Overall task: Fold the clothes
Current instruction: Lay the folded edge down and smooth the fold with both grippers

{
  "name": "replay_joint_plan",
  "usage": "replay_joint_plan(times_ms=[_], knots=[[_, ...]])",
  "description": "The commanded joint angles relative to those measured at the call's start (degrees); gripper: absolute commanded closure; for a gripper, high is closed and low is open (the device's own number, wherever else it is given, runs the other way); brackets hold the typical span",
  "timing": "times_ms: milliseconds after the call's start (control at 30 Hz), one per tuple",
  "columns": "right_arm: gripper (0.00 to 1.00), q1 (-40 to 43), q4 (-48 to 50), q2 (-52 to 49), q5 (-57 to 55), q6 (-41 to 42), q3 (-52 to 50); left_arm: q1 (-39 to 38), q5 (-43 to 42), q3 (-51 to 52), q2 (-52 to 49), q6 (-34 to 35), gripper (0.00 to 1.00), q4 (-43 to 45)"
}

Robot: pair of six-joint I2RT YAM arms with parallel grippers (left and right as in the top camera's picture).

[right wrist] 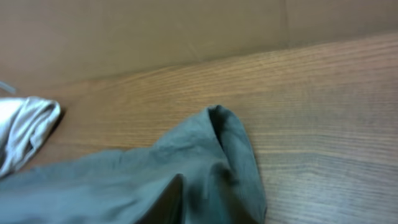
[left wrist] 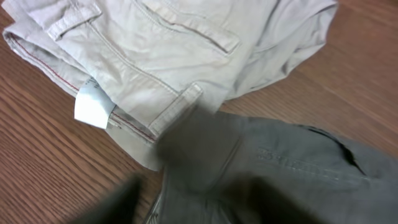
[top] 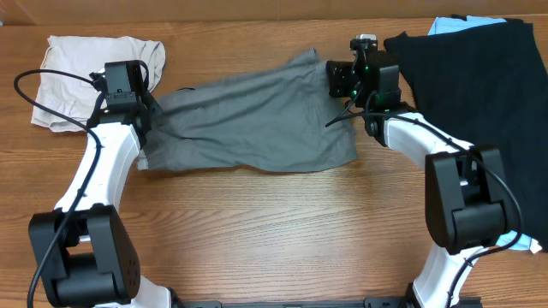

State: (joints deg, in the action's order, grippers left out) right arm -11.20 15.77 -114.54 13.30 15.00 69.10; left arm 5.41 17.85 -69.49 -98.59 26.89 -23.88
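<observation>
Grey shorts (top: 257, 120) lie spread mid-surface (top: 274, 231), with the left gripper (top: 145, 111) at their 9 o'clock end and the right gripper (top: 341, 81) at 3 o'clock. Both sets of fingers are hidden or blurred, so grip cannot be told. Beige shorts (top: 77, 73) touch the 10 o'clock corner. A black garment (top: 471, 77), cut off by the frame, lies at 2 o'clock. Bare wood runs toward 6 o'clock.

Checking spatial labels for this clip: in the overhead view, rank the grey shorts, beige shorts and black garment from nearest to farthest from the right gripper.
1. Grey shorts, directly at the right gripper.
2. Black garment, close by on its right.
3. Beige shorts, at the far left end.
</observation>
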Motion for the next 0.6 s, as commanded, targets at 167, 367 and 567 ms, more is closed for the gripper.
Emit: replay_joint_plan(times_ms=[167, 367, 567], knots=[[0.00, 1.51, -4.00, 2.99, 3.50, -0.02, 1.18, 0.57, 1.33, -4.11, -0.68, -3.19, 0.00, -3.65], [0.00, 4.79, -19.82, 7.82, 8.59, -1.11, 1.18, 0.57, -7.28, -16.15, -0.26, -7.52, 0.00, -18.69], [0.00, 3.78, -34.60, 7.78, 9.51, -10.12, 0.98, 0.57, -13.49, -23.37, -0.26, -10.67, 0.00, -30.01]])
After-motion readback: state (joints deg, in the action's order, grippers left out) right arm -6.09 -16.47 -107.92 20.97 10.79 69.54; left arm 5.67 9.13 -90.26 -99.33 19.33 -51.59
